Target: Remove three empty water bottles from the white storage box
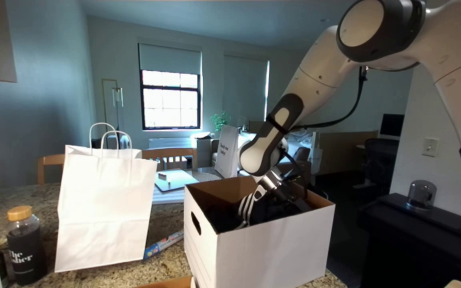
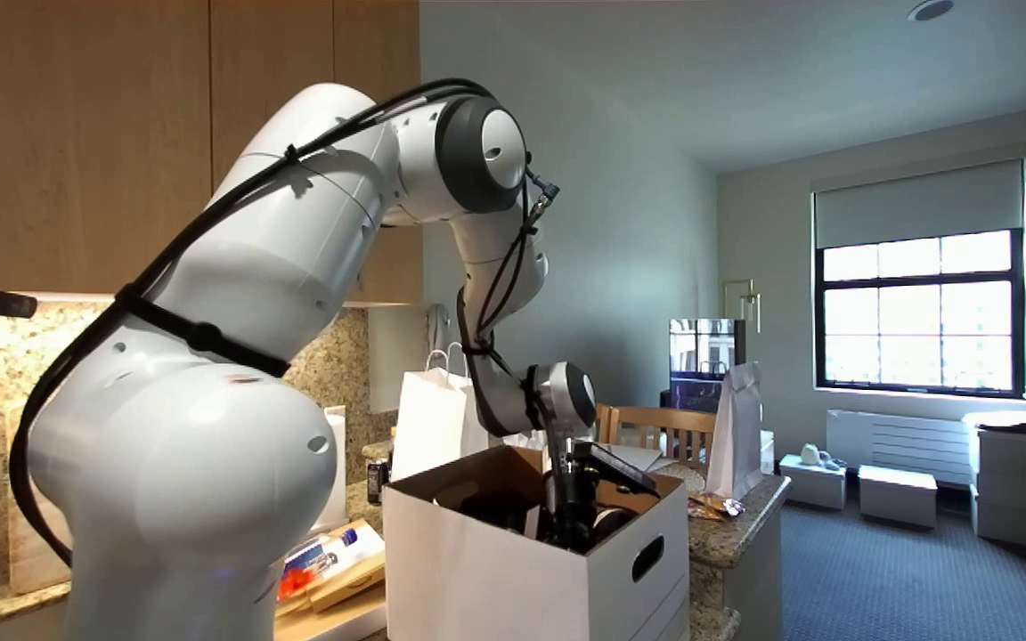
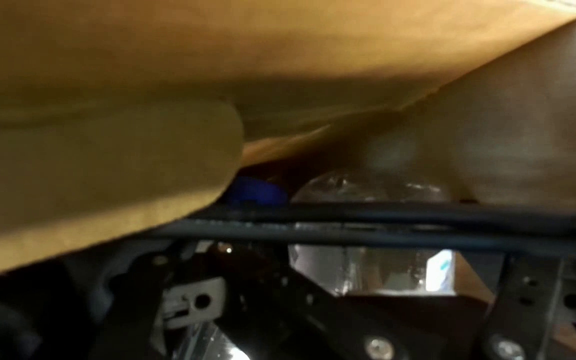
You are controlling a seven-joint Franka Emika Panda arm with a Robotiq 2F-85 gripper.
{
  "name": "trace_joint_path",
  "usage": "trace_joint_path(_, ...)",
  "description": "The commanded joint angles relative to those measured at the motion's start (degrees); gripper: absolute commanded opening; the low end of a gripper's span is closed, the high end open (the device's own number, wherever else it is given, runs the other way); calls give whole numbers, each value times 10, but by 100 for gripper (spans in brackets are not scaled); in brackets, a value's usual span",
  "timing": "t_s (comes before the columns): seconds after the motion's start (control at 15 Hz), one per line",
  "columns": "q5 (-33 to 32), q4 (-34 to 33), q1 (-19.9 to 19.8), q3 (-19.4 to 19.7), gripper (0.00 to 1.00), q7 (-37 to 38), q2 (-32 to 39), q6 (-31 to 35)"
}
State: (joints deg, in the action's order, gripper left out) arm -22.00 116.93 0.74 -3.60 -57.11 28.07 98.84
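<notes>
In an exterior view, the arm (image 2: 183, 499) stands thick and upright at the left, its upper part leaning up to the right with a black strap (image 2: 204, 336) round it. From a high, dark-ringed joint (image 2: 482, 151) the forearm (image 2: 486, 242) slopes down, and the wrist (image 2: 566, 396) bends so that the tool (image 2: 573, 525) points down at a slant inside the white box (image 2: 486, 570). To the right of the box lies the worktop (image 2: 727, 539); a tall paper bag (image 2: 734, 436) stands near its edge.

In an exterior view, from the left come a dark-sleeved jar (image 1: 25, 248), a white bag (image 1: 106, 212) with loop handles, then the box. The arm reaches in from the right edge and slants down to the left; the wrist turns back and the tool tilts down to the right.

In the wrist view, a cardboard flap (image 3: 83, 185) is at the left; next come a blue cap (image 3: 257, 192) and a clear water bottle (image 3: 368, 270), inside the box and partly behind dark cables (image 3: 418, 212). The jaws are spread wide and clasp nothing that shows; the bottle is seen between them, touching or not I cannot tell.
</notes>
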Motion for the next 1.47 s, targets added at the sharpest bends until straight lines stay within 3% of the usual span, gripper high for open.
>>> trace_joint_path(0.0, 3, 21, -8, 1, 100, 24, -13, -1)
trace_joint_path(0.2, 1, 15, -5, 0, 100, 26, -6, -4)
trace_joint_path(0.33, 2, 12, -4, 0, 74, 33, -3, -4)
trace_joint_path(0.6, -1, 11, -3, 0, 49, 44, 0, -4)
trace_joint_path(1.07, 2, 26, -4, 0, 44, 58, -11, 0)
trace_joint_path(1.4, 5, 86, -3, -7, 44, 91, -70, 13)
